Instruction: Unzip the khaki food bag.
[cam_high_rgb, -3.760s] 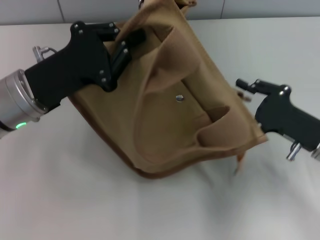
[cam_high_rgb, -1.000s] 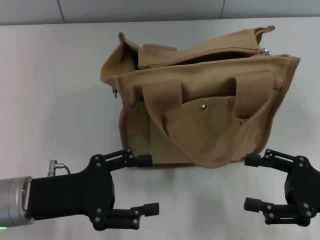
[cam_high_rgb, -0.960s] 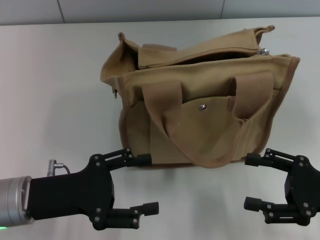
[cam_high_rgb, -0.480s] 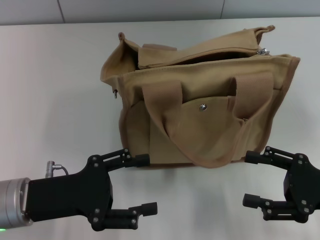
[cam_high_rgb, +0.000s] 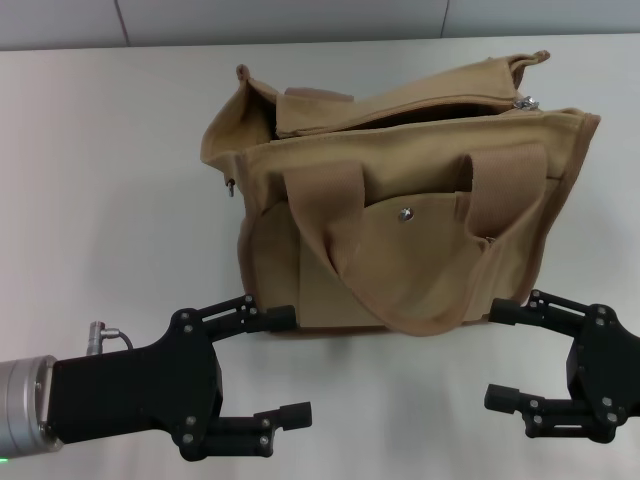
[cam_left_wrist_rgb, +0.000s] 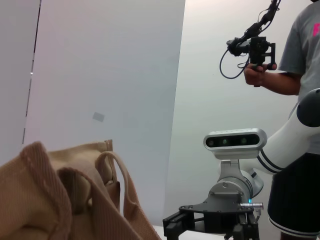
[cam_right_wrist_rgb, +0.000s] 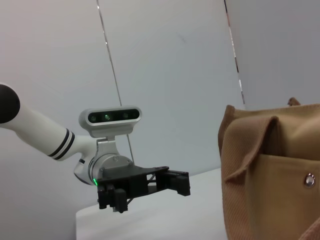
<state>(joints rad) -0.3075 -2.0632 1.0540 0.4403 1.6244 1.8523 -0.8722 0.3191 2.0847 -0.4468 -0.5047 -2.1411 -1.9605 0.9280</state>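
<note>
The khaki food bag (cam_high_rgb: 400, 210) stands upright on the white table in the head view, front pocket with silver snap (cam_high_rgb: 406, 213) facing me. Its top is gaping open, with the zipper pull (cam_high_rgb: 528, 102) at the far right end. My left gripper (cam_high_rgb: 285, 362) is open and empty in front of the bag's left corner. My right gripper (cam_high_rgb: 505, 353) is open and empty in front of the bag's right corner. The bag also shows in the left wrist view (cam_left_wrist_rgb: 60, 200) and the right wrist view (cam_right_wrist_rgb: 275, 170). The right gripper (cam_left_wrist_rgb: 212, 227) shows far off in the left wrist view, the left gripper (cam_right_wrist_rgb: 172, 182) in the right wrist view.
The white table (cam_high_rgb: 110, 180) stretches around the bag, ending at a grey wall at the back. A person holding a camera rig (cam_left_wrist_rgb: 260, 47) stands beyond the right arm in the left wrist view.
The bag went from tilted and held by my left gripper to standing upright and free. Both grippers now hover open near the front edge; in the last second they barely shifted.
</note>
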